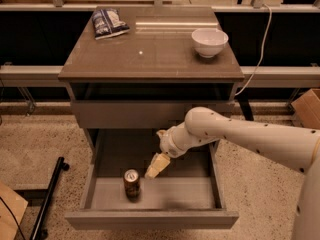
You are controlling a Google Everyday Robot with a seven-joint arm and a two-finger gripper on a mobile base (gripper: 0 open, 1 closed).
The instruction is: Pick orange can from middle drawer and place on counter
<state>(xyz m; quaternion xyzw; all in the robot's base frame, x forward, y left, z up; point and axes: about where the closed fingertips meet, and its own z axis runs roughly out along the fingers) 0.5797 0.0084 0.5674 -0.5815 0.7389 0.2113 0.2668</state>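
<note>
The orange can (132, 183) stands upright on the floor of the open middle drawer (150, 218), left of centre near the front. My gripper (154, 168) hangs over the drawer, just right of and slightly above the can, not touching it. The white arm reaches in from the right. The counter (150, 54) is the glossy brown top of the cabinet above.
A white bowl (209, 41) sits at the counter's right rear. A blue chip bag (108, 22) lies at its left rear. A closed upper drawer (150, 114) overhangs the open one. A black stand leg (47, 199) lies on the floor at left; a cardboard box (307, 109) at right.
</note>
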